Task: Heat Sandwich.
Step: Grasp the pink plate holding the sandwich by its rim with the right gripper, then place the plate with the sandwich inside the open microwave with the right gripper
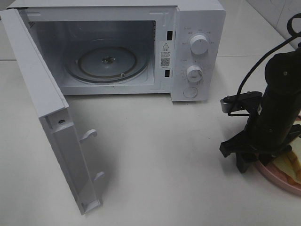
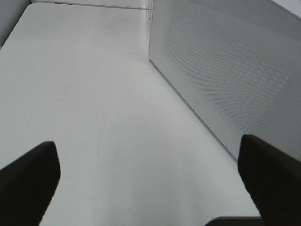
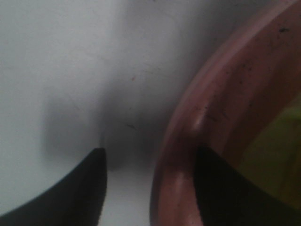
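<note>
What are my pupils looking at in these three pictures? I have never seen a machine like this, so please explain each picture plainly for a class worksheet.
It is a two-armed robot working at a white table. The wide picture comes from a camera mounted high. It shows a white microwave with its door standing open and a glass turntable inside. The black right arm is low over a pink plate that carries the sandwich.

The other two pictures come from cameras on the wrists. The right tool has one finger outside the plate's rim and one inside it, with a gap showing, so nothing is held yet. The left tool stands wide open above the table, beside a white dotted panel, and holds nothing.
</note>
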Motion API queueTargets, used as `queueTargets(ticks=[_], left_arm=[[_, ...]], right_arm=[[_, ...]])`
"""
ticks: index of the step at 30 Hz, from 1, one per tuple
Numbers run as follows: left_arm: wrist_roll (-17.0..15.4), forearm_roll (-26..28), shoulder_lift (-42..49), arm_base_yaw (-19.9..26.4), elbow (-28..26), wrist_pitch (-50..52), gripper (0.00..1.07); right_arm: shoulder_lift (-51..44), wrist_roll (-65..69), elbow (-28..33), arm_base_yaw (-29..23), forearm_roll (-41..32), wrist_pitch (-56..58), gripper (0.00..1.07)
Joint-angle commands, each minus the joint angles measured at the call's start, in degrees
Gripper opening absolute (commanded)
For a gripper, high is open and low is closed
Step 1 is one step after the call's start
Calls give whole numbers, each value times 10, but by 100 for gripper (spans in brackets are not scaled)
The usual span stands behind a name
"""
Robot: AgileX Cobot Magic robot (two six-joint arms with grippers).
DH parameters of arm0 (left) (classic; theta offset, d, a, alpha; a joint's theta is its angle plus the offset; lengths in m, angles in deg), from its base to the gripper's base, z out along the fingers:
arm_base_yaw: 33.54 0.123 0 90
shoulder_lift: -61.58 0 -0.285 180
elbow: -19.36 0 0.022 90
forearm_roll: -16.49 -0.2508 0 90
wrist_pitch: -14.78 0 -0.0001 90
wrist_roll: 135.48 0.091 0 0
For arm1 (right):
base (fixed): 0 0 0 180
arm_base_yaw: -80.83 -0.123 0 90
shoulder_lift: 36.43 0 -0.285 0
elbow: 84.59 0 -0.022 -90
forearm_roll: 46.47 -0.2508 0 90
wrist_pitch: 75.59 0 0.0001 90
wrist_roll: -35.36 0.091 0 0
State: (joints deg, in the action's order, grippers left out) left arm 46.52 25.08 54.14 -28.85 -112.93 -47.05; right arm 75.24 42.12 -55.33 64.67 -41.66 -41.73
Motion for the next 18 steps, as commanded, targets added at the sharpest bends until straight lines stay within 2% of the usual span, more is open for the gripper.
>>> queueTargets(ticks=[1,2,3,4,5,6,18], left_arm=[[0,0,10,-3,1,7,98],[0,0,10,-3,1,7,98],[0,0,10,-3,1,7,98],[0,0,10,-3,1,7,98],[0,0,10,-3,1,7,98],[0,0,10,-3,1,7,98],[0,0,10,-3,1,7,98]], right_arm=[[2,24,-3,2,26,3,40],[2,56,-3,2,48,5,22],[2,73,-3,2,59,7,13],[2,81,-3,2,69,9,6],[2,81,-3,2,69,9,6],[2,85,-3,2,83,14,0],[2,85,-3,1,83,21,0]])
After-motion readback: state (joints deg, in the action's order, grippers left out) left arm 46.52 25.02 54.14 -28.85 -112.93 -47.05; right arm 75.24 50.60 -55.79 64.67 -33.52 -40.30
